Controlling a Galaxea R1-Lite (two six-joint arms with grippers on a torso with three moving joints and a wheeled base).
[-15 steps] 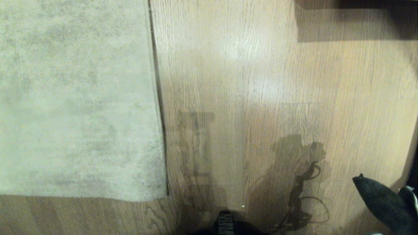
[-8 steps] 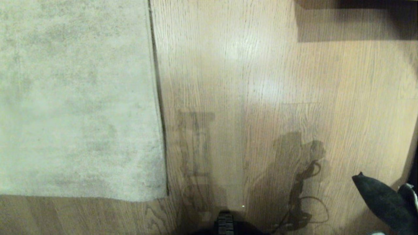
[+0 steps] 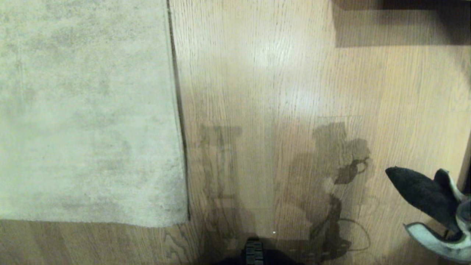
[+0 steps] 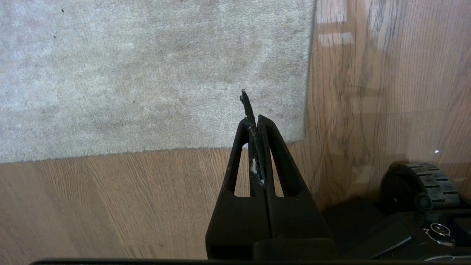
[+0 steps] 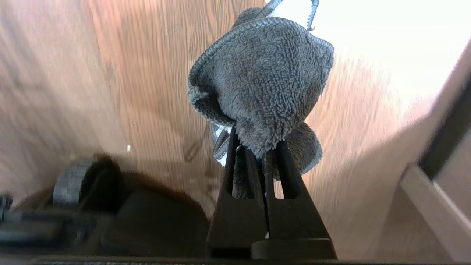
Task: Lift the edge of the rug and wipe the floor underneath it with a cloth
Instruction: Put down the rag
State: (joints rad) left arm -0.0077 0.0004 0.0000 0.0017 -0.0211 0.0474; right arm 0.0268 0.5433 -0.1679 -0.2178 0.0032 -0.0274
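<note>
Two grippers, both pressed together. Right gripper (image 5: 263,151) pinches the cloth (image 5: 261,88), which bunches up past its fingertips, off the floor (image 3: 276,73); in the head view the cloth (image 3: 423,193) hangs at the lower right. Left gripper (image 4: 254,121) holds a thin dark strip, with the rug (image 4: 147,73) corner just beyond its tips. The rug edge (image 3: 178,110) lies flat, well apart from the cloth.
</note>
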